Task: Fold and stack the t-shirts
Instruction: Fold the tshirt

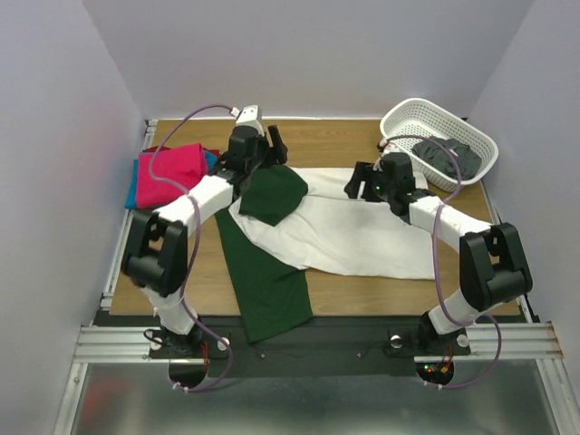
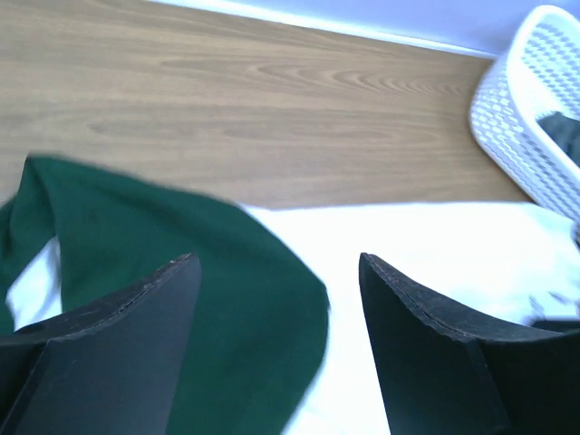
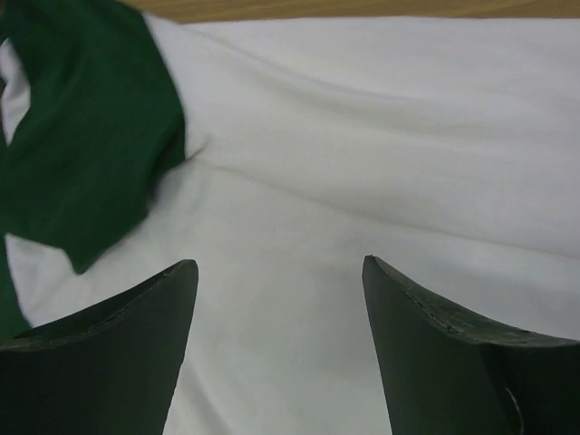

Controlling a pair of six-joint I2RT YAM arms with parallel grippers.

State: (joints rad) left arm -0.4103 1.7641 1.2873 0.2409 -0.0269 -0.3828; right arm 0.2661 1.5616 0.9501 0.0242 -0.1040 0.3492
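A white t-shirt (image 1: pixel 362 236) with dark green sleeves lies spread across the middle of the table, print not visible. One green sleeve (image 1: pixel 272 192) is folded onto its upper left; the other (image 1: pixel 267 281) stretches toward the near edge. My left gripper (image 1: pixel 275 149) is open and empty just above the folded sleeve (image 2: pixel 181 245), beside the white cloth (image 2: pixel 435 245). My right gripper (image 1: pixel 361 181) is open and empty over the white body (image 3: pixel 362 136), with the green sleeve (image 3: pixel 82 136) to its left. A folded magenta shirt (image 1: pixel 170 172) lies on a blue one (image 1: pixel 133 192) at the far left.
A white lattice basket (image 1: pixel 399 118) stands at the back right holding a dark grey cloth (image 1: pixel 446 156); its corner shows in the left wrist view (image 2: pixel 521 118). Bare wood table (image 1: pixel 326 136) shows behind the shirt. Grey walls close in on three sides.
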